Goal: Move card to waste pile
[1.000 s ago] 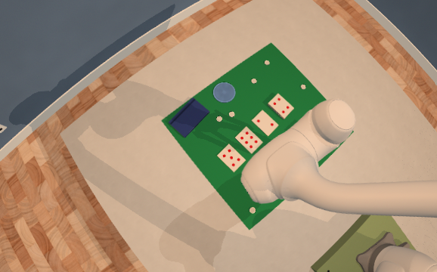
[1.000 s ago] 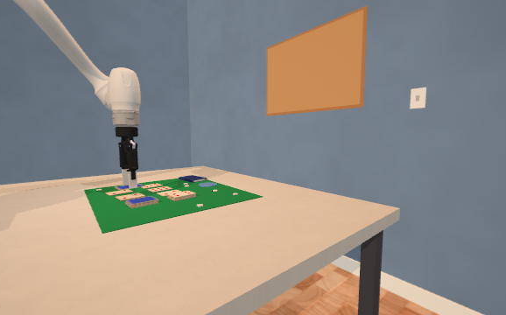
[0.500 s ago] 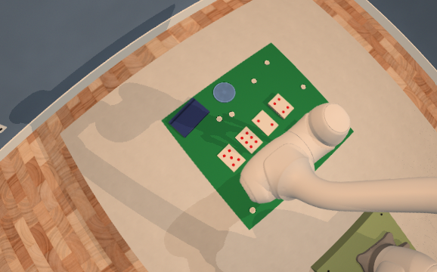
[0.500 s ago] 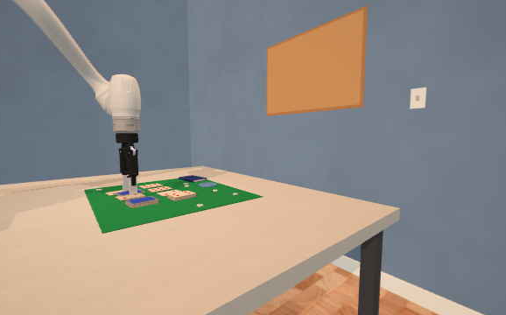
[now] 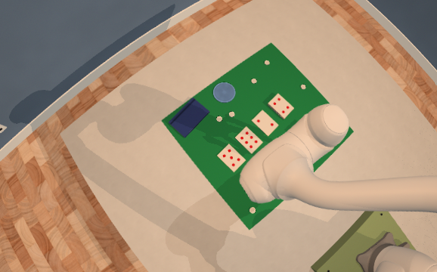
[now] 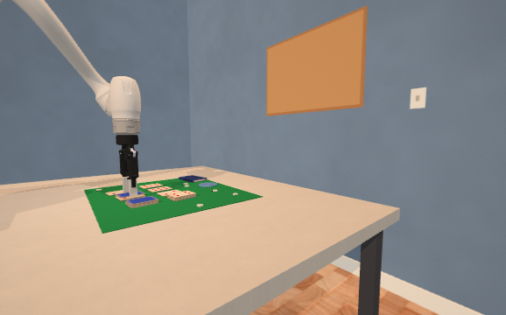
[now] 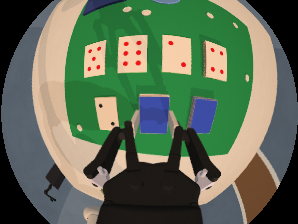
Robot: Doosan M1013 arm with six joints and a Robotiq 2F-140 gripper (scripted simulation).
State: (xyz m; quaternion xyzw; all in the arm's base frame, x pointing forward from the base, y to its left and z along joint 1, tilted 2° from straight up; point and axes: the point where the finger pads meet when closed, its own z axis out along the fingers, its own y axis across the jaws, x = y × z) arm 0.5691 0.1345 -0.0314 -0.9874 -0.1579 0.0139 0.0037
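Note:
My gripper (image 7: 154, 116) is shut on a blue-backed card (image 7: 154, 112), gripped by its side edges and held flat, low over the green mat (image 7: 160, 63). In the wrist view the face-down stock (image 7: 202, 112) lies just right of the held card. The waste pile (image 7: 105, 112) is beneath it, and another face-up card with small pips lies just left of it. The held card is between that card and the stock, over the waste pile. In the exterior view the gripper (image 6: 129, 191) hangs straight down over the held card (image 6: 124, 195), with the stock (image 6: 141, 201) beside it. In the top view the arm hides all of this.
Four face-up red-pip cards (image 5: 248, 139) lie in a row farther back on the mat (image 5: 255, 125). A dark blue box (image 5: 189, 117), a pale blue disc (image 5: 224, 92) and several small white pegs (image 5: 253, 81) lie beyond them. An olive block (image 5: 354, 242) sits off the mat.

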